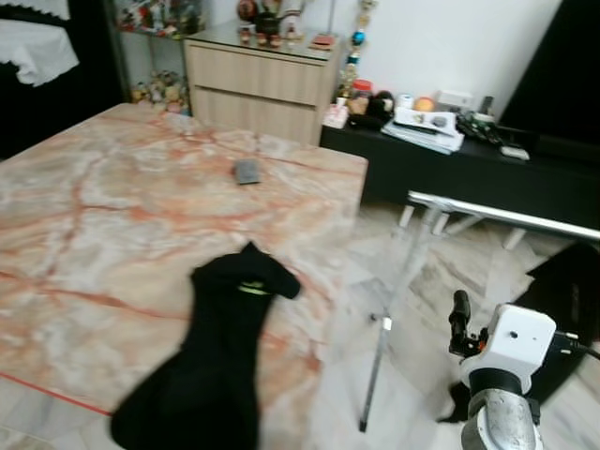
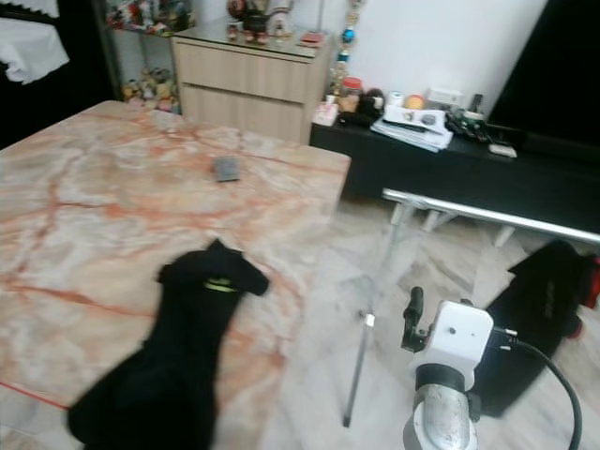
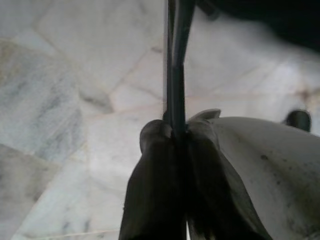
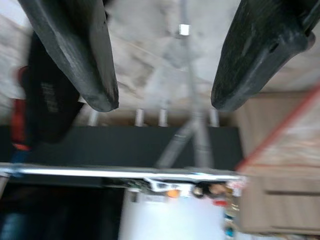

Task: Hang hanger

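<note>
— Where's the right pincer (image 4: 165, 102)?

— Raised beside the marble surface (image 1: 112, 216), fingers (image 4: 75, 55) wide apart, holding nothing, facing the silver rail (image 1: 506, 214).

— And the left pincer (image 3: 175, 145)?

— Closed on a thin dark rod (image 3: 176, 60), above the floor.

— The black garment (image 1: 211, 361)?

— Flat on the surface.

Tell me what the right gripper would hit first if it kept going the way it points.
Probably the silver rail of the clothes rack: it crosses ahead of the open right gripper. Depth is unclear, so it might pass by.
</note>
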